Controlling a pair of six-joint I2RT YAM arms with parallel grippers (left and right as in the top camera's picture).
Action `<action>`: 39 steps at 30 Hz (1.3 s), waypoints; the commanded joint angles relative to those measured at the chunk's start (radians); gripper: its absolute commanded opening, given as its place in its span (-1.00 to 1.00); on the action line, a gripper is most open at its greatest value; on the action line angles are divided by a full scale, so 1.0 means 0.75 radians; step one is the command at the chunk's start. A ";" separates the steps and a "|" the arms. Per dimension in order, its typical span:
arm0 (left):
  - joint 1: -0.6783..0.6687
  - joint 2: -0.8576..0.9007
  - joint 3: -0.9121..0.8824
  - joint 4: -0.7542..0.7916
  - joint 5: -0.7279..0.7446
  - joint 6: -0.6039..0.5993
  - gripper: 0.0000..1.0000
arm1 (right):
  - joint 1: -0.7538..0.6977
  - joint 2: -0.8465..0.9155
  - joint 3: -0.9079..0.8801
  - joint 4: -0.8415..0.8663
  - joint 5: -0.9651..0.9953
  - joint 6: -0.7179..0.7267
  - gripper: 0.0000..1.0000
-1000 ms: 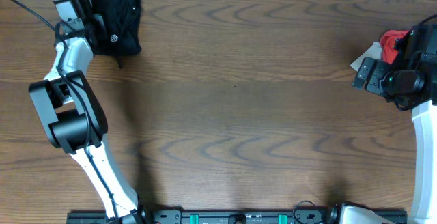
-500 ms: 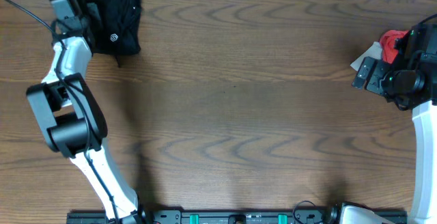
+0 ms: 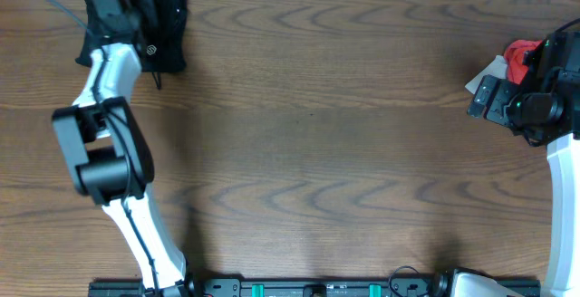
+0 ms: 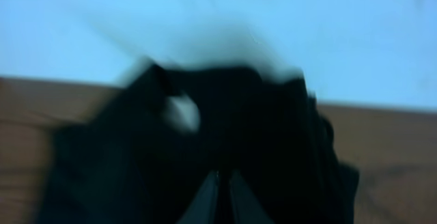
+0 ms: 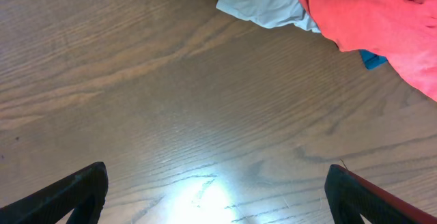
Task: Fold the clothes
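Wood-grain table point(image 3: 317, 107) carries black clothes point(image 3: 168, 12) beside pale wall point(image 4: 341, 33).

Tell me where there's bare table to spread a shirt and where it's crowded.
The middle of the table is bare, from the black top in the far left corner to the red tee and light grey piece at the right edge. Both ends are crowded.

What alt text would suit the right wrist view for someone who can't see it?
The right gripper hangs open over the wooden table, holding nothing. A red garment lies at the top right beside a light grey piece, with a blue scrap peeking out beneath.
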 commanded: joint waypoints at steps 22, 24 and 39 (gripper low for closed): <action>-0.019 -0.324 0.005 0.083 0.010 0.001 0.92 | -0.006 0.009 -0.008 -0.011 -0.007 -0.023 0.99; -0.024 -0.400 0.005 0.009 0.010 0.001 0.96 | -0.006 0.009 -0.008 -0.011 -0.026 -0.023 0.98; -0.200 -0.875 0.005 -0.859 0.103 -0.114 0.96 | -0.006 0.008 -0.008 -0.093 -0.085 -0.023 0.98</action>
